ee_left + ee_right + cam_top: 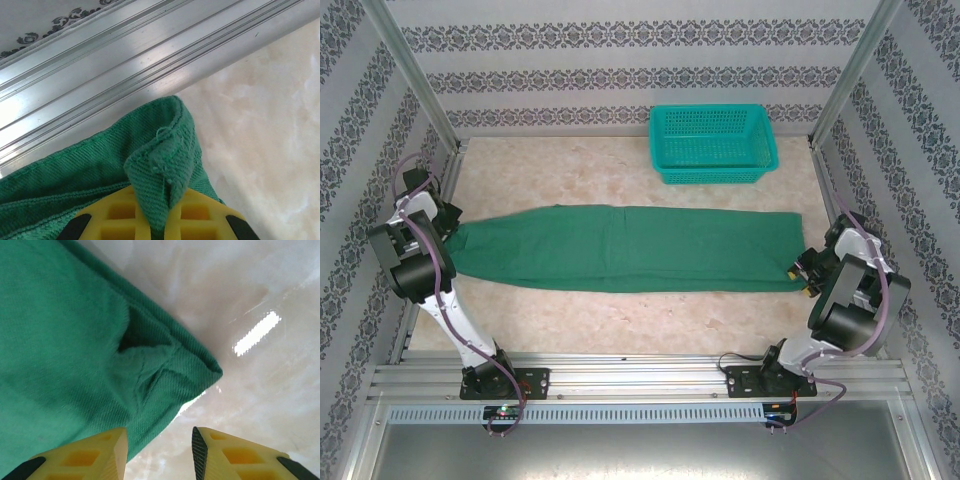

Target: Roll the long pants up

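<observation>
The long pants (630, 248) lie flat as a dark green strip stretched left to right across the middle of the table. My left gripper (455, 240) is shut on their left end. In the left wrist view a pinched fold of green cloth (165, 150) rises from between the closed yellow fingers (159, 220). My right gripper (798, 272) stands open at the right end of the pants. In the right wrist view a corner of the cloth (75, 340) lies beside the left finger (95, 455), and bare table shows in the gap (160, 440).
A teal mesh basket (713, 143) stands at the back right of the table. An aluminium frame rail (100, 75) runs close behind the left gripper. Patterned walls enclose the table on three sides. Bare marble tabletop (620, 320) lies in front of the pants.
</observation>
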Action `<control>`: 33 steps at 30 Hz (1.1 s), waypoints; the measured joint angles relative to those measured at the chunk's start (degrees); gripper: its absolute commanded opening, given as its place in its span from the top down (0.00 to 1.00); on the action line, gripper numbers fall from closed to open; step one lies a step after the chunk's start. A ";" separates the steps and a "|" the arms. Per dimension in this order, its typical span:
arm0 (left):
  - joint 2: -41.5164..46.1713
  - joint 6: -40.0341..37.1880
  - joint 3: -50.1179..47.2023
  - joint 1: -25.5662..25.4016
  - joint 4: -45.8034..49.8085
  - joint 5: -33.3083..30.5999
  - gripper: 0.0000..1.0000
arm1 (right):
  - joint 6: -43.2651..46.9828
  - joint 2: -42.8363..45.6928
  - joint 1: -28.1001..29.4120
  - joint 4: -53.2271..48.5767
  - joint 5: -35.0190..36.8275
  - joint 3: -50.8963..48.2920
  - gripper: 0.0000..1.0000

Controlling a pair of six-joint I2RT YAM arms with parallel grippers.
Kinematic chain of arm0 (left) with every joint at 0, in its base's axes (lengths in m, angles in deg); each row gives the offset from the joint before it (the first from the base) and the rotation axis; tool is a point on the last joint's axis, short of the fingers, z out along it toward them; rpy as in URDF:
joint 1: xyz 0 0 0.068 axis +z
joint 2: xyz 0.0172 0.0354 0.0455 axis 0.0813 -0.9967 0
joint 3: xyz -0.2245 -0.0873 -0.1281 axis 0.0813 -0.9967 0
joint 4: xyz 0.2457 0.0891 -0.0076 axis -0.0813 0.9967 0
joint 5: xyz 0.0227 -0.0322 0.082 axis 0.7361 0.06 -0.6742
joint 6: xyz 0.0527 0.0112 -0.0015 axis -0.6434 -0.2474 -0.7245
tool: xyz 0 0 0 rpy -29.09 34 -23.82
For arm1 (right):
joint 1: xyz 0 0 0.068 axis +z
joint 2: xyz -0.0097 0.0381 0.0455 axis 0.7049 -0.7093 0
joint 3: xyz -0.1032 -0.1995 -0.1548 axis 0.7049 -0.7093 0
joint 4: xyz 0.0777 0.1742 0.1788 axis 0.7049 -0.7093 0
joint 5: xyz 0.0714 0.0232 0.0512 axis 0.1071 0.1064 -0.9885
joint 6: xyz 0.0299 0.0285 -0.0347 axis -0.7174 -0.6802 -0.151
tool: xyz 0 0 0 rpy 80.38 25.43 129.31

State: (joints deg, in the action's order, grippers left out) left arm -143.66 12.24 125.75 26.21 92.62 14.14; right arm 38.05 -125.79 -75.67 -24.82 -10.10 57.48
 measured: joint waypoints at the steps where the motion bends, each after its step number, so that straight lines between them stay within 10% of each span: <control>1: -0.02 0.00 0.00 0.00 -0.02 0.00 1.00 | -0.09 -1.16 0.00 0.55 0.24 0.00 0.59; 5: -0.02 -0.02 0.00 0.00 -0.04 0.02 1.00 | -0.85 -4.74 0.04 2.19 0.24 0.02 1.00; 29: 0.11 0.52 -2.51 -4.04 -0.39 4.55 1.00 | -0.63 -12.41 -7.28 0.46 9.81 11.54 1.00; 30: 0.11 0.52 -2.47 -4.74 -0.37 4.57 0.96 | -0.66 -13.40 -7.30 0.87 10.16 12.74 1.00; 33: 0.11 0.48 -2.45 -6.10 -0.33 4.44 0.37 | -0.72 -14.23 -7.28 2.67 10.45 13.97 0.80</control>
State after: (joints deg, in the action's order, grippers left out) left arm -143.55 12.72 123.30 20.11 92.29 18.58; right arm 37.33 -140.02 -82.95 -22.16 0.34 71.45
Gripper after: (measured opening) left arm 0.267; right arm 0.078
